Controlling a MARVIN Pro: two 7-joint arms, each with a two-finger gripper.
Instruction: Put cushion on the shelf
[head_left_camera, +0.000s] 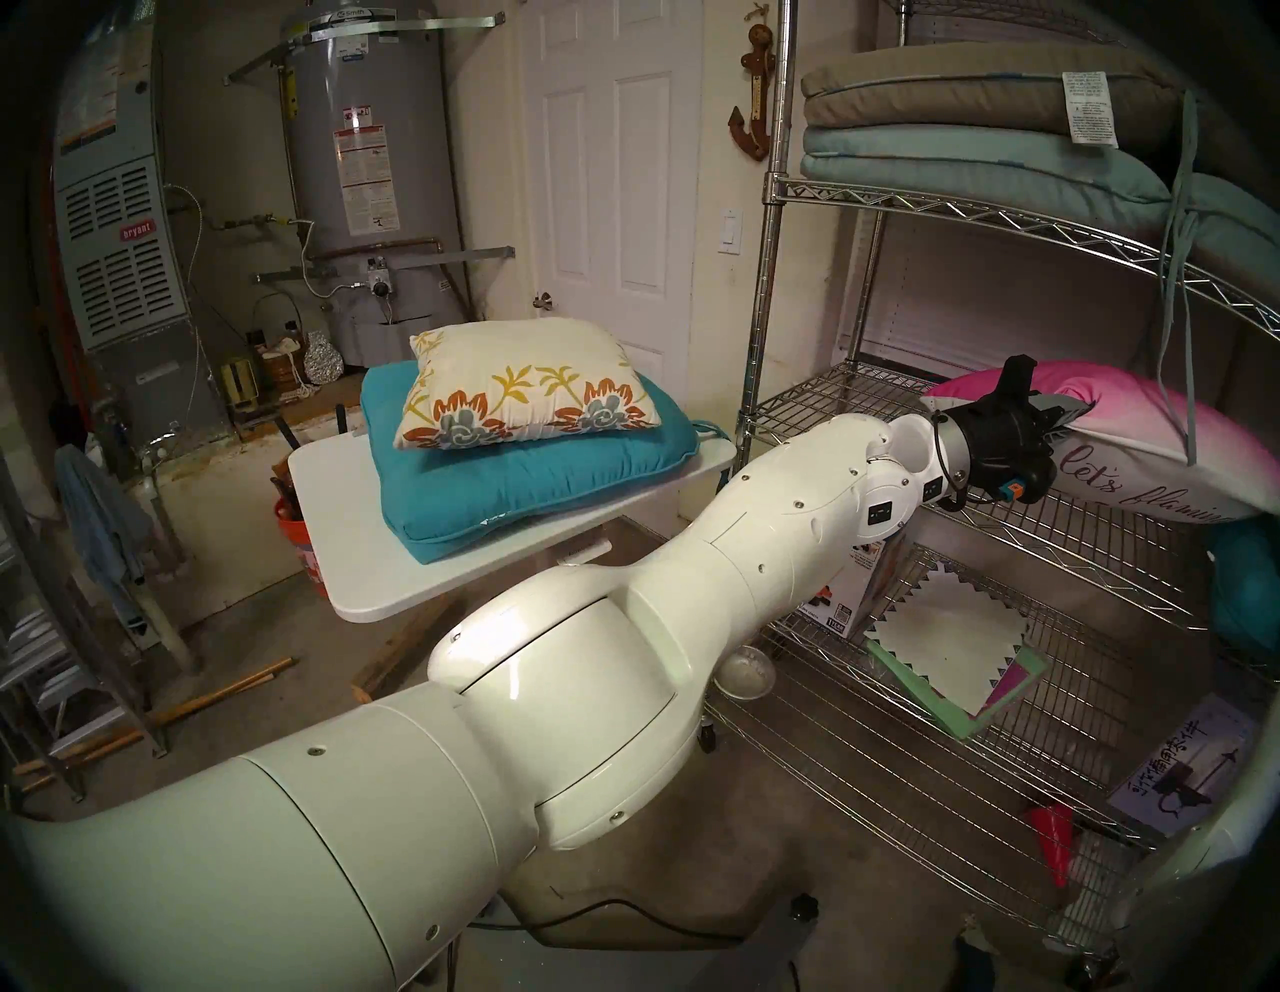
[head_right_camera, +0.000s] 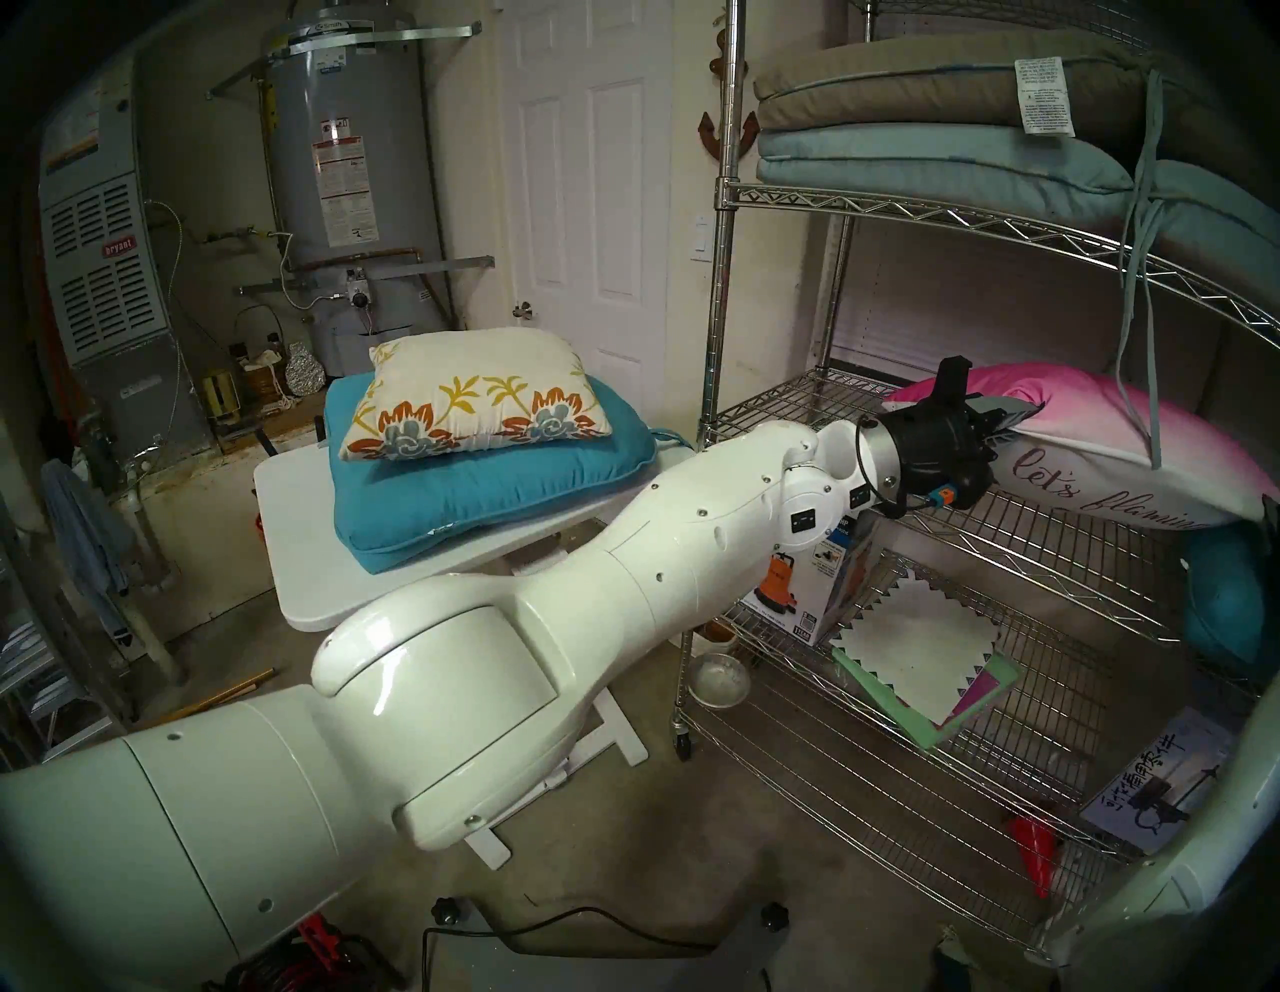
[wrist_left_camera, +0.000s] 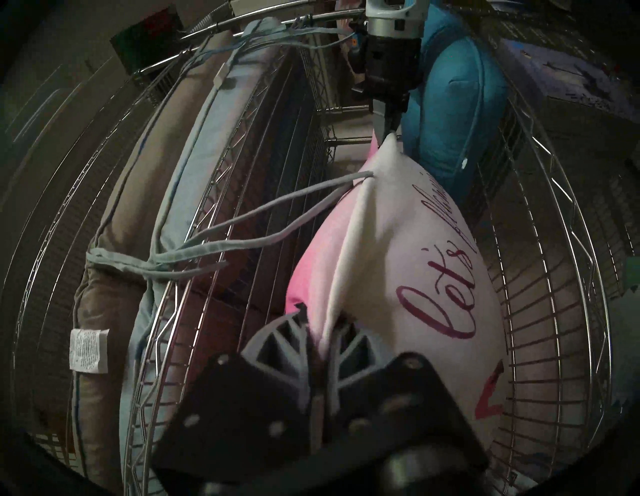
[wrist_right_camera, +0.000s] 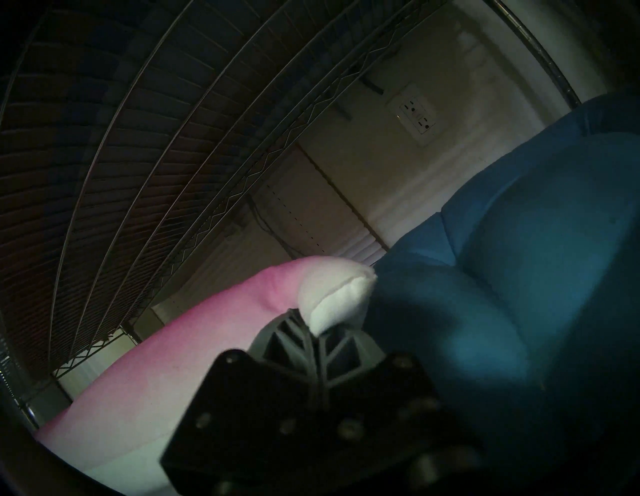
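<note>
Two grippers are clamped on one pink-to-white pillow (head_left_camera: 1136, 450), which lies on the middle tier of the chrome wire shelf (head_left_camera: 769, 291).

Left arm (head_left_camera: 623, 644): reaches across the head view from lower left, forearm rising toward the rack, wrist roughly level. Left gripper (wrist_left_camera: 323, 332): grey lattice fingers (wrist_left_camera: 277, 343) drawn together on the pillow's near corner. Right gripper (wrist_left_camera: 389, 130): seen in the left wrist view at the far corner, jaws pinched on the white tip; its own camera shows the same grip at (wrist_right_camera: 317, 330), with a teal cushion (wrist_right_camera: 519, 277) pressed against the pillow's end.

Floral cushion (head_left_camera: 526, 384): cream with orange-and-grey flowers, resting atop a teal tufted cushion (head_left_camera: 526, 478) on the white table (head_left_camera: 360, 554), left of the rack and well apart from both grippers. Not on the shelf.

Top tier: stacked tan and pale blue seat pads (head_left_camera: 970, 138) with tie cords and a white care tag, print too small to read.

Writing noted: pillow reads "let's flaming", rest hidden. Furnace (head_left_camera: 118, 228) badge reads "bryant". Water heater (head_left_camera: 367, 138) is marked "Smith" near its top.
</note>
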